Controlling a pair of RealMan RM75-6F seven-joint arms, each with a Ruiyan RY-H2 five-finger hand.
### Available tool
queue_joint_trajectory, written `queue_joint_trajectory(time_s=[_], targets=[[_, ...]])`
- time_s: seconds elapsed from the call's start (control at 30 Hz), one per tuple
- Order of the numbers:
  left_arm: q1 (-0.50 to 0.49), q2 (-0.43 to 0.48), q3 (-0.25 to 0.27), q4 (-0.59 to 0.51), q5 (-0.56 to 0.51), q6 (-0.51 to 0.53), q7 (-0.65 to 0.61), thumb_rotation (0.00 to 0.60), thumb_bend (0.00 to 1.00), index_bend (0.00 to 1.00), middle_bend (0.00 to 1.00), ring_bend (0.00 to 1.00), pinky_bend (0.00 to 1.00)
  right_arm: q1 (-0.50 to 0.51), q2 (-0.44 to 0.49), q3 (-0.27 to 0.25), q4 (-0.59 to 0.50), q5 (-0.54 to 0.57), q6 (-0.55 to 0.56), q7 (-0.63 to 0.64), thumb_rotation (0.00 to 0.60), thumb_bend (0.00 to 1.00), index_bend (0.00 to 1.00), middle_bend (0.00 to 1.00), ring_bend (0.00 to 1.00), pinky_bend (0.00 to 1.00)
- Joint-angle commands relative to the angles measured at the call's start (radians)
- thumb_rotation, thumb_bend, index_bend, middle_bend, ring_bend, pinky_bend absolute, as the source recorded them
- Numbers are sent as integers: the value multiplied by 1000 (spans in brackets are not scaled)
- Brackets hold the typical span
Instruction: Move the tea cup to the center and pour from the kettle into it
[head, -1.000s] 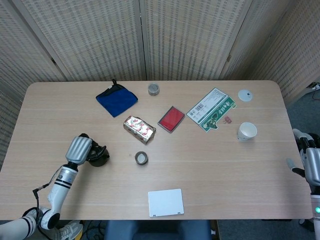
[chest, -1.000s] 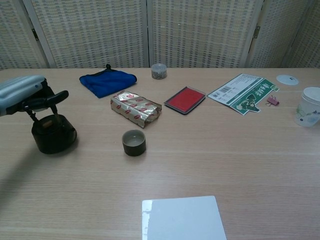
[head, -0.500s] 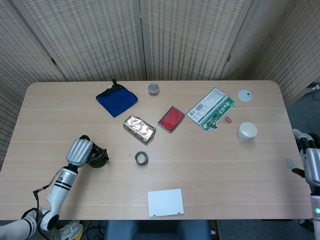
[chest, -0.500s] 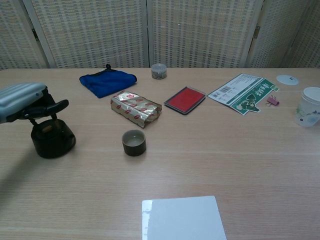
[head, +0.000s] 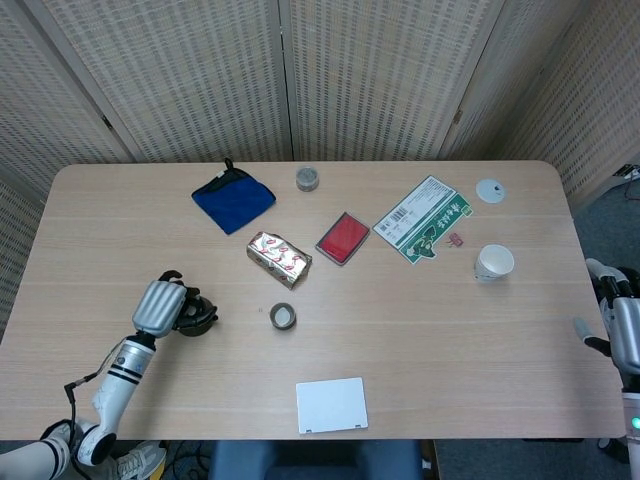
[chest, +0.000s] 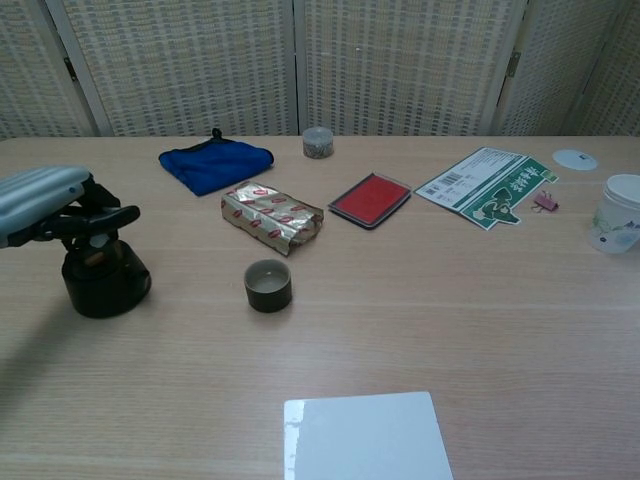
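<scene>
Now the left hand (chest: 55, 205) sits over the kettle (chest: 103, 281) at the table's (head: 450, 330) near-left side, a little lower than a second ago. In that second the kettle has settled flat on the wood; the chest view shows its dark body standing upright with the hand's fingers (chest: 105, 217) curled around the top, where the handle should be. Whether they truly grip the handle or only rest against it I cannot tell, since the palm hides the contact in the head view.

The cup (chest: 268, 285) has not moved. It stands upright near the middle of the table, just in front of the foil packet (chest: 272, 217) and well apart from the kettle. That placement suggests the first part of the task is already done and only the pour is left.

The right hand (head: 620, 330) hangs at the far right edge, off the table, and its fingers are open.

My reading is that the kettle has been lowered and put down, so either the pour is over or the hand is re-seating its hold first.
</scene>
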Motion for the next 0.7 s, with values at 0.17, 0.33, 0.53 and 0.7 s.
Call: queue_joint_trajectory(time_s=[0.17, 0.33, 0.53, 0.7], targets=[[7, 29, -8, -56, -28, -24, 4, 43, 186, 491, 466, 325, 208, -1, 2, 0, -1, -1, 2, 2, 600, 207, 202, 252, 143, 218], [14, 46, -23, -87, -64, -38, 15, 15, 159, 375, 323, 198, 143, -5, 4, 0, -1, -3, 6, 5, 600, 207, 202, 252, 143, 218], [22, 48, -37, -101, -93, -40, 34, 11, 155, 343, 299, 196, 113, -7, 6, -1, 0, -5, 7, 10, 600, 207, 202, 252, 143, 212], [39, 48, -66, -118, -138, -13, 71, 70, 155, 328, 280, 192, 112, -7, 7, 0, 4, -2, 5, 12, 600, 207, 202, 252, 142, 212]])
